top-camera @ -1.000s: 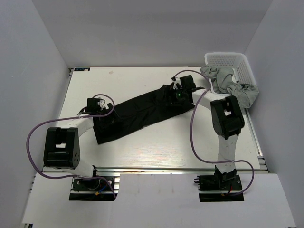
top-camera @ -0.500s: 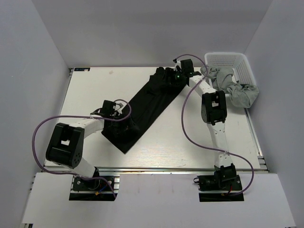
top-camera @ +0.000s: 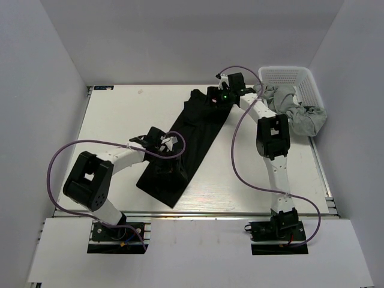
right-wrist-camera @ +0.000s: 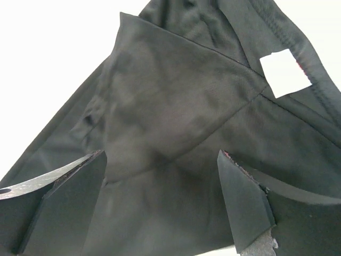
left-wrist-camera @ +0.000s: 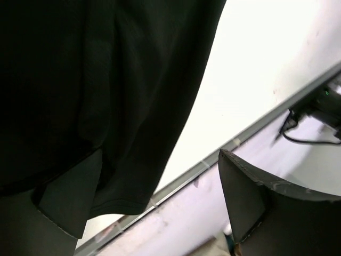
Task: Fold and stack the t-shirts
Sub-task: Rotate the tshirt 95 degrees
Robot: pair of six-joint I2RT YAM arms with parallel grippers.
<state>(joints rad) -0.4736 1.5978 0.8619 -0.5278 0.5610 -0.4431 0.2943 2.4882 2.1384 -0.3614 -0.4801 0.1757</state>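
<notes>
Black t-shirt [top-camera: 191, 135] is seen laid out as a long, narrow diagonal strip on the white surface [top-camera: 114, 120], w/ the collar end at far centre-right and the hem end nr the front edge. The left tool [top-camera: 163, 141] is held over the shirt's near half, jaws spread wide, nothing gripped. In its wrist view one finger [left-wrist-camera: 66, 200] is set over the dark cloth, while the other is seen above bare surface and the front rail; the shirt's side edge is seen running btwn them. The right tool [top-camera: 219, 96] is positioned at the collar end, likewise wide open and empty. In that wrist view, creased black fabric is shown btwn the fingers, w/ a small white neck label [right-wrist-camera: 285, 72] sewn just below the collar seam, off to the right. Whether cloth is touched by any fingertip can't be told. Light grey t-shirts [top-camera: 291, 108] are seen bundled at far right, heaped in a white lattice basket [top-camera: 288, 75] and spilled over its near rim. The black shirt is kept well apart from that pile.
</notes>
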